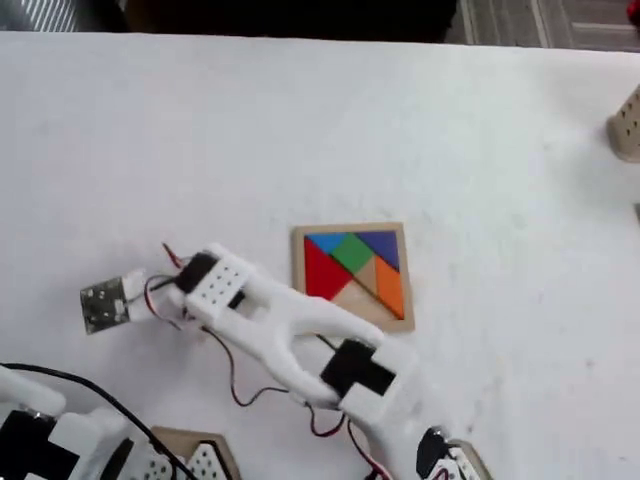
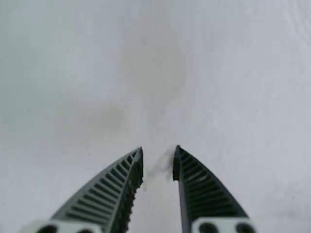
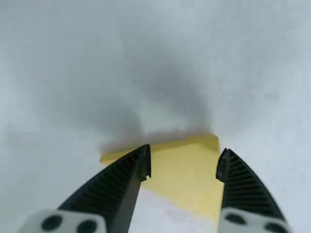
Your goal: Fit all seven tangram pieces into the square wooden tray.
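Between spread right jaws: yellow piece, partly hidden by them.

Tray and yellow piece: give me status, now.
Right gripper open over yellow piece. Left gripper open, holding nothing. Tray partly filled with coloured pieces, tan patch showing. An arm stretches beside it.

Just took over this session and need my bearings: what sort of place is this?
Probably a robotics lab or hobby bench: a plain white table, a white arm with loose red and black wiring, and a tangram tray set out as a test task.
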Motion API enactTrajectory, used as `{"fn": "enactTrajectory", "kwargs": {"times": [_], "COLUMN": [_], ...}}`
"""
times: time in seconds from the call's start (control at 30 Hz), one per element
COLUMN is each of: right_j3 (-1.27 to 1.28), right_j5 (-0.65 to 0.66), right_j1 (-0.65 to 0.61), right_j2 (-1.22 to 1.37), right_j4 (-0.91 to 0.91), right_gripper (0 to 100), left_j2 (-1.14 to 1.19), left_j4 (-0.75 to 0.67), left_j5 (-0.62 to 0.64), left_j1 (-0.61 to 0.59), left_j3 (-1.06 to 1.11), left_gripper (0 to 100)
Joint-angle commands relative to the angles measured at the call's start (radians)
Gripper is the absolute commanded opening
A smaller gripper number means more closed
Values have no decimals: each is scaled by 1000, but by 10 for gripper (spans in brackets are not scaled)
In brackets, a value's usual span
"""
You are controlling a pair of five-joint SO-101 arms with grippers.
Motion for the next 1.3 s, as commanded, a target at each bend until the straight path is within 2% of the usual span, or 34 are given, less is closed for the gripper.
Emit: {"fn": "enactTrajectory", "kwargs": {"times": [0.0,0.3,0.5,0.6,0.73,0.83,0.97,1.1,1.27], "right_j3": [20,77,72,77,109,117,112,104,104], "right_j5": [64,121,130,181,158,-20,-373,-779,-1082], "right_j1": [62,105,188,223,211,179,174,180,156], "right_j2": [2,-61,-84,-73,-74,-76,-79,-136,-234], "right_j4": [65,102,145,188,150,24,-108,-31,62], "right_gripper": [227,229,230,230,230,230,228,226,226], "left_j2": [-44,-44,-44,-44,-44,-44,-45,-45,-45], "left_j4": [-14,-15,-20,-20,-20,-20,-20,-20,-20], "left_j5": [9,9,6,9,9,11,11,11,11], "left_j1": [4,7,33,42,65,71,70,70,88], "left_j3": [-43,-32,-3,-2,-2,0,-3,-3,-3], "left_gripper": [136,136,136,136,136,136,136,136,136]}}
